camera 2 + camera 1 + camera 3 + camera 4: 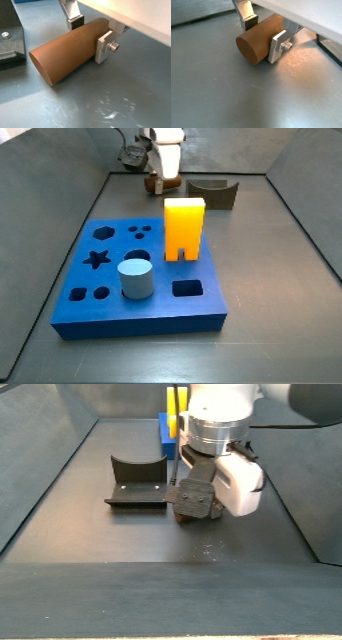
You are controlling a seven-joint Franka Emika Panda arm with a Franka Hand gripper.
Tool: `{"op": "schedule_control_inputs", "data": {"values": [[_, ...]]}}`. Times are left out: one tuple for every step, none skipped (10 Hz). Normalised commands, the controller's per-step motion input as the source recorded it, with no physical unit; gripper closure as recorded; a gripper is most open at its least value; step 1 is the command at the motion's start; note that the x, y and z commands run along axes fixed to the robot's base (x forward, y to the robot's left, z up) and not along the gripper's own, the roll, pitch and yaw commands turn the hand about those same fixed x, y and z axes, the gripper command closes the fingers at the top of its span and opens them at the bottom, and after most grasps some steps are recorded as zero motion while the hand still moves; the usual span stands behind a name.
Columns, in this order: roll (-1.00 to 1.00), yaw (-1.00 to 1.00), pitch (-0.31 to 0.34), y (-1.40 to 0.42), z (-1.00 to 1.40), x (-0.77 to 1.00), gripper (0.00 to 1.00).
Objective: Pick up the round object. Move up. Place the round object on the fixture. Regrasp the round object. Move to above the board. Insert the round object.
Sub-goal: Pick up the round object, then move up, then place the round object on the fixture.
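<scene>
Down at the far end of the grey worktop [281, 278], beside the dark grey notched fixture [214, 191], the tool [90, 36] has its two flat silver fingers [104, 46] closed on the small brown cylindrical peg [65, 52], the round object of the task. In both wrist views the peg lies crosswise between the plates, its tan end face [250, 49] turned towards the camera, and its underside looks to be at or just off the floor; I cannot tell from here whether it has lifted clear. In a side view the tool [191, 501] hangs low beside the fixture [138, 484], whose cradle stands empty.

So my reading is that the grasp is made and the first step is about done or just finishing. Everything after it remains: the rise, setting the peg in the fixture's notch, taking it up afresh, carrying it above the thick blue board [140, 278] and pushing it into a hole.

By count: one brown peg, one fixture, one blue board, one arm with one tool. On the board stand one tall orange-yellow block [183, 228] and one pale grey-blue cylinder [135, 279]. I can make out a star, several round holes and a few squarish ones, though the small ones are hard to number surely.
</scene>
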Motion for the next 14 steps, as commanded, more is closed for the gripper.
{"op": "schedule_control_inputs", "data": {"values": [[0.00,0.00,0.000,0.00,0.00,0.00,1.00],[0.00,0.00,0.000,0.00,0.00,0.00,1.00],[0.00,0.00,0.000,0.00,0.00,0.00,1.00],[0.00,0.00,0.000,0.00,0.00,0.00,1.00],[0.00,0.00,0.000,0.00,0.00,0.00,1.00],[0.00,0.00,0.000,0.00,0.00,0.00,1.00],[0.00,0.00,0.000,0.00,1.00,0.00,1.00],[0.00,-0.05,0.068,0.03,0.96,-0.07,1.00],[0.00,-0.05,0.102,0.02,0.86,-0.07,1.00],[0.01,-0.05,0.126,0.02,0.75,-0.05,1.00],[0.04,-0.05,0.144,0.02,0.57,-0.03,1.00],[0.07,-0.04,0.133,0.01,0.38,-0.02,1.00],[0.09,-0.03,0.130,0.01,0.24,-0.03,1.00],[0.00,0.00,0.000,0.00,1.00,0.00,1.00]]}}
